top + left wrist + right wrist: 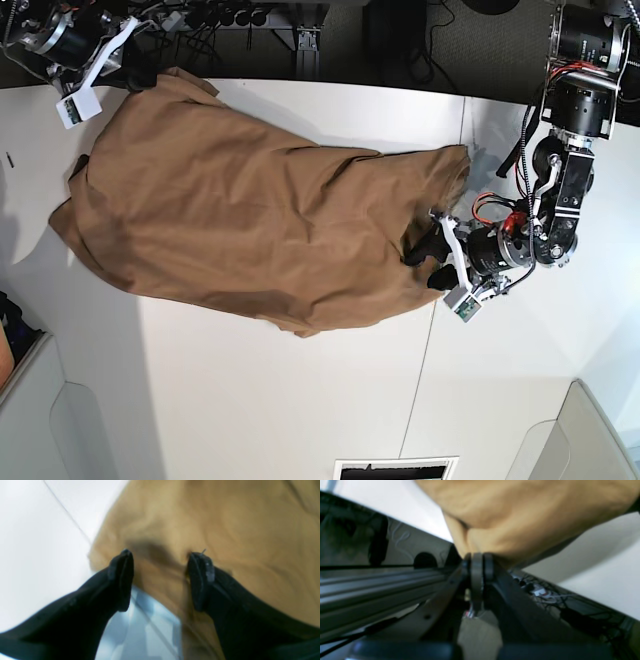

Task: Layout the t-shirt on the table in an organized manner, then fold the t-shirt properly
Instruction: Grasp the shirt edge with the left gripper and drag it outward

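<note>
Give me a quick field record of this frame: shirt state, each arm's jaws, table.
shirt: plain tan-brown cotton t-shirt, spread but wrinkled, unfolded
surface: flat matte white table with a thin dark seam
left gripper: jaws open, at the shirt's edge, cloth between them, not clamped
right gripper: jaws shut on a shirt corner at the table's far edge
fold progress: none visible

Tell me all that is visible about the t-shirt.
The t-shirt is plain tan-brown soft cloth, wrinkled, spread unevenly across the white table, not yet folded. The right gripper is shut on one bunched corner at the table's far edge. The left gripper stands open at the opposite edge, its fingers over the cloth.
</note>
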